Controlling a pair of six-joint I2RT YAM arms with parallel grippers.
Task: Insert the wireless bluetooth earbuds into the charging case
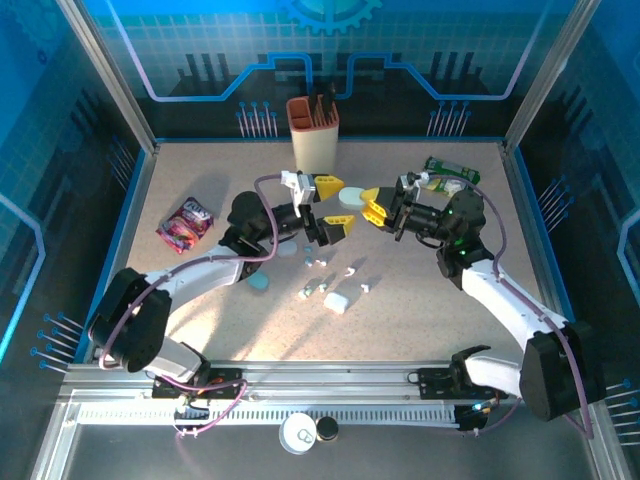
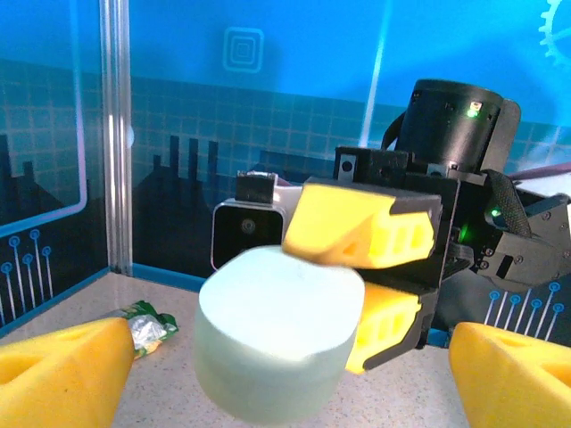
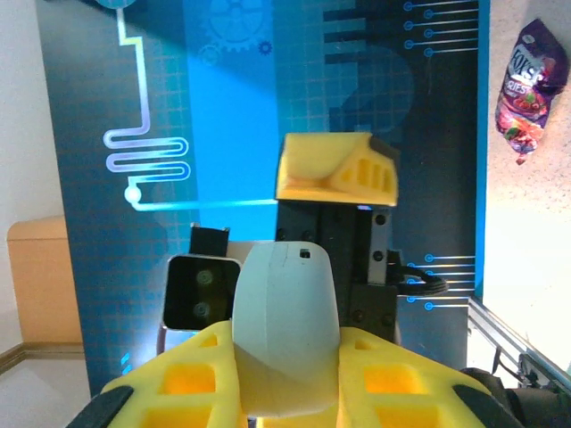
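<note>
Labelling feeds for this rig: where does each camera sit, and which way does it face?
Top external: above, behind the bases, looking down at the table; both arms, left gripper, right gripper.
Left wrist: on the left arm, facing the right gripper holding the charging case; own yellow fingertips at bottom corners.
Right wrist: on the right arm, facing the left gripper; own fingers clamp the case.
Shared: both wrist views show the case.

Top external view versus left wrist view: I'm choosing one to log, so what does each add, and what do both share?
Top external adds the scattered earbuds, a white case and a purple snack bag. Left wrist adds the right wrist's camera face-on. Both share the pale case, the right pincer shut on it, the open left pincer and a green packet.
</note>
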